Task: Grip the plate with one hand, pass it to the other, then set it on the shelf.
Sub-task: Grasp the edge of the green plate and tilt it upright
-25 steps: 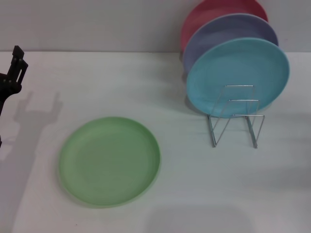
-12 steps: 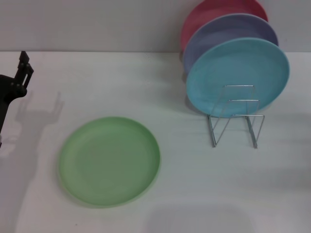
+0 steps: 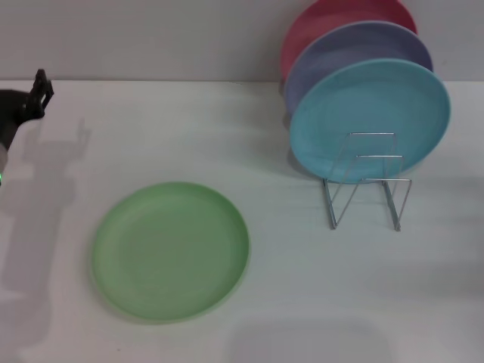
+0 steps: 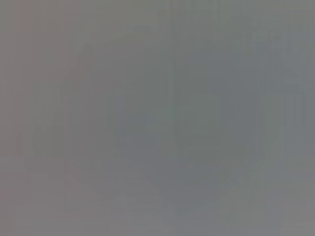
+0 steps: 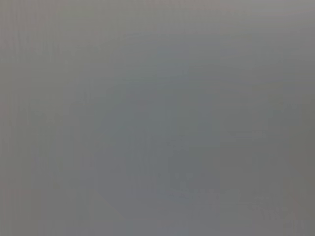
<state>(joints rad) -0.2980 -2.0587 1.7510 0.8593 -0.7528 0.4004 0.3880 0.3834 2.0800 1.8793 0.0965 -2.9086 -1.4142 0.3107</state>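
Black and small, the left gripper (image 3: 39, 89) pokes in at the far left edge of the head view, up above the white table (image 3: 249, 302) and well apart from everything else. Only a bit of it shows, but its fingers are spread, and it holds nothing that can be seen. A tiny green light glows on the arm just below it. The right gripper is not in sight. Toward the near left lies the green plate (image 3: 171, 250), flat on the table with its hollow side up. It is round, so it has no long side and points no way. Over on the right stands the wire rack (image 3: 367, 180). A blue plate (image 3: 369, 113) leans upright in it, facing the front, with a purple plate (image 3: 355, 49) behind it and a pink plate (image 3: 333, 17) at the back. Behind the table is a plain grey wall (image 3: 136, 38). Both wrist views show only grey blur.
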